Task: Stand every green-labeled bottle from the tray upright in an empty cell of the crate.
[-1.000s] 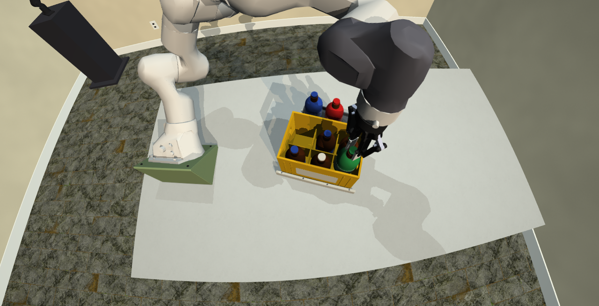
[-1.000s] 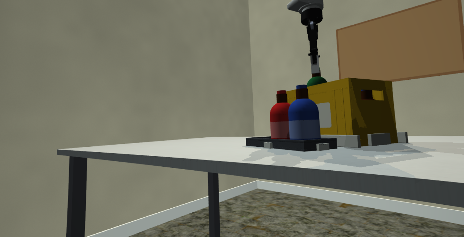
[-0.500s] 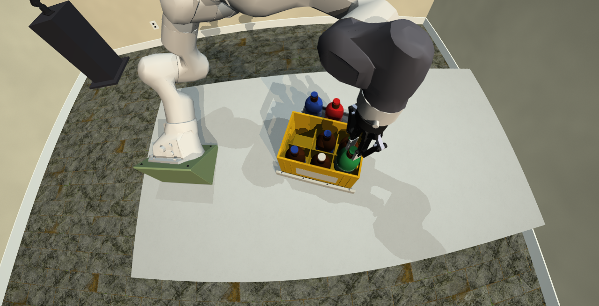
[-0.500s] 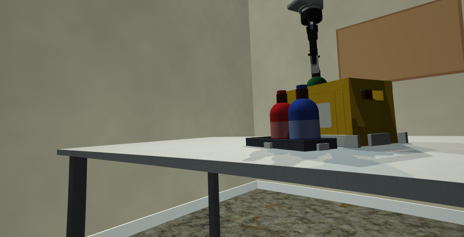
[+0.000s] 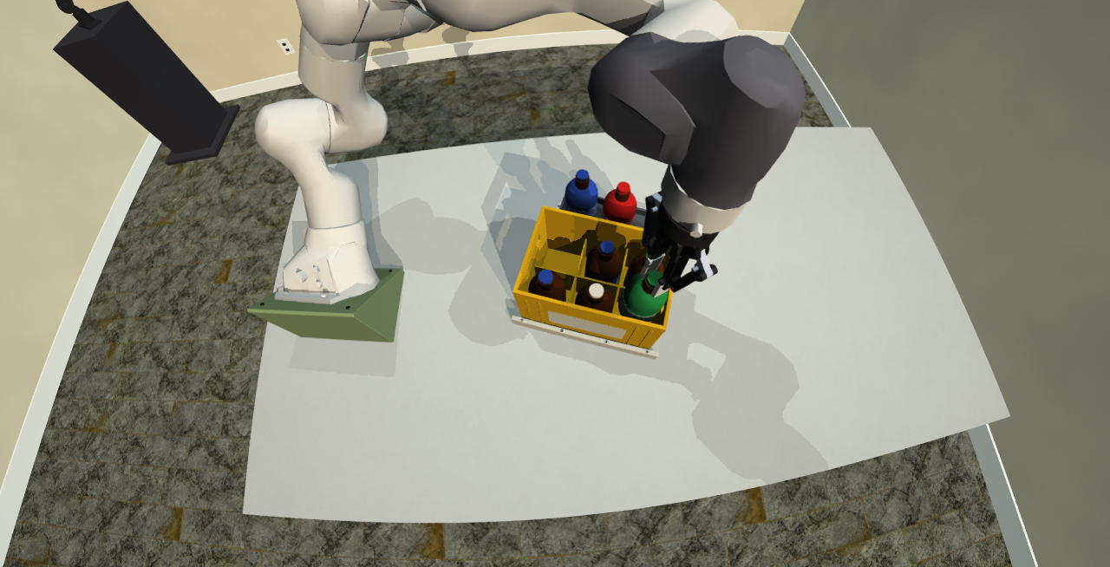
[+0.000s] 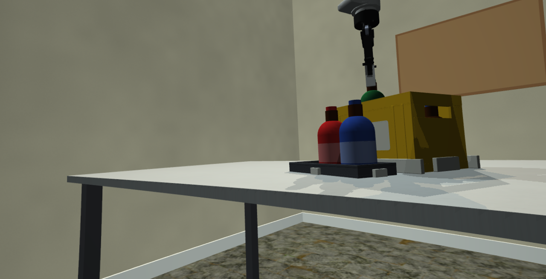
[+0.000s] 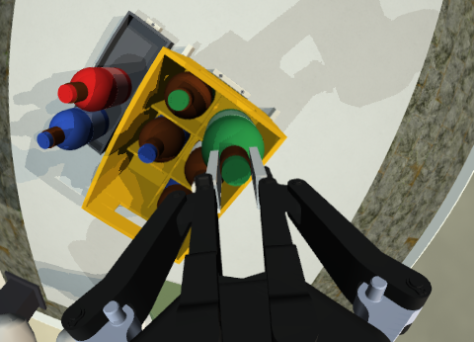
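Note:
My gripper is shut on the neck of the green-labeled bottle. The bottle is upright, partly inside the front-right cell of the yellow crate, its green shoulder above the rim; its base is hidden. The crate's four brown bottles stand in other cells, among them one with a green cap and one with a white cap. The back-left cell is empty. A red bottle and blue bottle stand upright on the tray.
The tray lies close behind the crate. Low pale strips sit along the crate's base. The arm's green mounting block is at the table's left. The crate's dividers and walls surround the held bottle.

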`<state>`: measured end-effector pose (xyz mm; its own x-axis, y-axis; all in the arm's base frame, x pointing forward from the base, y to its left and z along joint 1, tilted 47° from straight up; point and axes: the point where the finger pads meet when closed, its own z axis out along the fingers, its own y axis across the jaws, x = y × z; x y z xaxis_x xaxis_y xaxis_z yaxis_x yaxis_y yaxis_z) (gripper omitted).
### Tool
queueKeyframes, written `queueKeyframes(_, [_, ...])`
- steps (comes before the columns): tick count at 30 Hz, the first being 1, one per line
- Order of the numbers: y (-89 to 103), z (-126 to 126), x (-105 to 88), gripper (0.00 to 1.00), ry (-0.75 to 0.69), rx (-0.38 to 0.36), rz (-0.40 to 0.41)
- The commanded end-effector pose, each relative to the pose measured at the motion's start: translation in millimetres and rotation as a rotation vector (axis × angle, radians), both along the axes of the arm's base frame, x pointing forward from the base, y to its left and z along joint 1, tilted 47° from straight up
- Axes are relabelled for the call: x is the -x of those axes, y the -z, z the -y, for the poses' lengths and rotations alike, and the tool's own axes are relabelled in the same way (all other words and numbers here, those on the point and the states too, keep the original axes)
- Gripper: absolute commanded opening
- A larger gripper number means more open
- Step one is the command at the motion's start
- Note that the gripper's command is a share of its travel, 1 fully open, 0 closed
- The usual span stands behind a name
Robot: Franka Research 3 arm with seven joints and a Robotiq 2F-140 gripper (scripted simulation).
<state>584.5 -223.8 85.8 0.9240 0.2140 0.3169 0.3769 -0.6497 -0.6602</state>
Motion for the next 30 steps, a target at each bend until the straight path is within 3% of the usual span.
queueKeyframes(1, [-5.2,5.9,-2.6,0.00,0.006,0.010,0.014])
queueKeyframes(30, [2.3,-1.2,-3.3,0.00,0.006,0.010,0.014])
